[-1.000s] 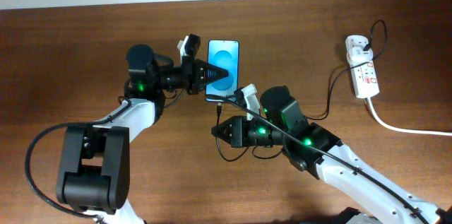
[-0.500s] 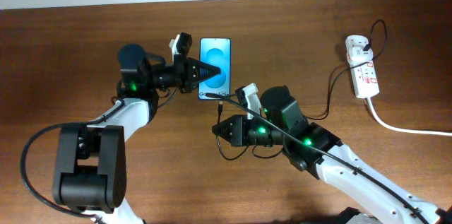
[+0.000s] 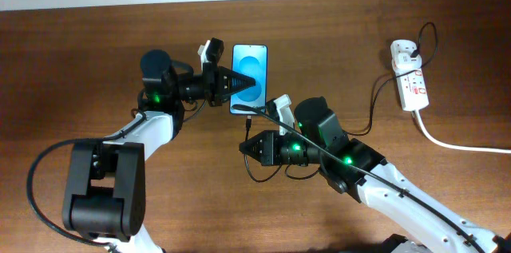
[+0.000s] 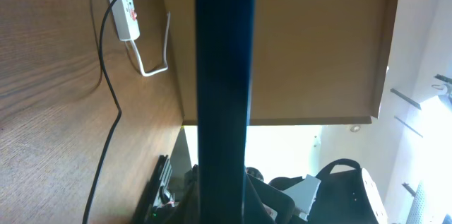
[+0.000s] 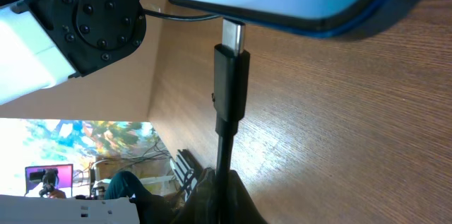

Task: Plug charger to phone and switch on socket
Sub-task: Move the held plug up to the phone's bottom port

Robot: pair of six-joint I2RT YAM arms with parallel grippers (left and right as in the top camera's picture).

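Note:
The phone (image 3: 254, 57) has a bright blue screen and is held off the table by my left gripper (image 3: 238, 87), which is shut on its front and back. In the left wrist view the phone (image 4: 224, 75) shows edge-on as a dark bar. My right gripper (image 3: 249, 148) is shut on the charger cable just behind its black connector (image 3: 249, 123). In the right wrist view the connector (image 5: 231, 75) points up, and its metal tip meets the phone's bottom edge (image 5: 296, 8). How far it is in, I cannot tell. The white socket (image 3: 409, 85) lies at the far right.
The thin black charger cable (image 3: 374, 113) curls from the socket's plug across the wooden table (image 3: 96, 53) to my right arm. A thick white cord (image 3: 455, 143) runs off to the right. The socket also shows in the left wrist view (image 4: 126, 5).
My left gripper moved the phone a little left, then back right toward the connector. The right gripper and the connector have held still.

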